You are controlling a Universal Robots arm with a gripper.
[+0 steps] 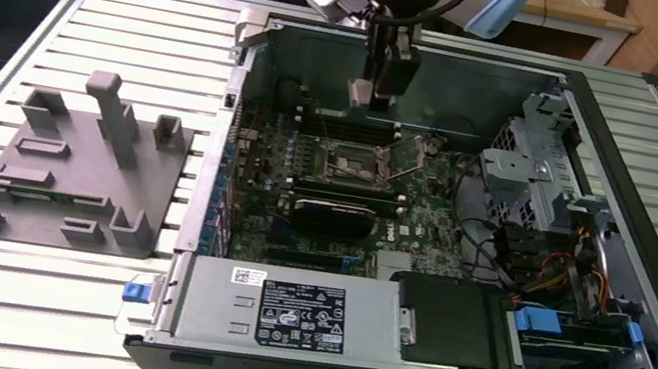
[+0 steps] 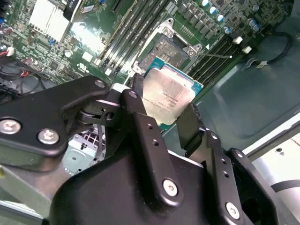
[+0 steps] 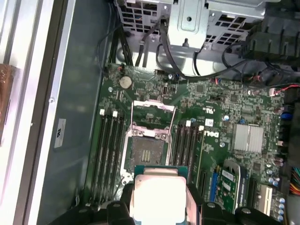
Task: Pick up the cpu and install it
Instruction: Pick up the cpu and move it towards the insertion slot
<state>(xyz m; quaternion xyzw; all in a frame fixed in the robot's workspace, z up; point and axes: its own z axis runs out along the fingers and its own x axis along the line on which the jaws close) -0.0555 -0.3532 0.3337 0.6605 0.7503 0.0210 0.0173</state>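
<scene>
The cpu (image 2: 169,95) is a thin square chip with a silvery top, and my gripper (image 2: 164,107) is shut on it, one black finger on each of two opposite edges. In the exterior view my gripper (image 1: 376,94) hangs with the cpu (image 1: 360,93) over the far part of the open computer case, well above the motherboard. The empty cpu socket (image 3: 147,152) lies just beyond the held cpu (image 3: 158,194), its metal load plate (image 3: 153,114) flipped up. The same socket (image 1: 356,161) sits mid-board, nearer the camera than my gripper.
The open computer case (image 1: 588,98) lies on a slatted metal table. A grey fixture (image 1: 75,170) with upright posts stands at the exterior view's left. Inside the case are memory slots (image 3: 108,154), a drive cage (image 1: 535,170), loose cables (image 1: 557,275) and a power supply (image 1: 280,308).
</scene>
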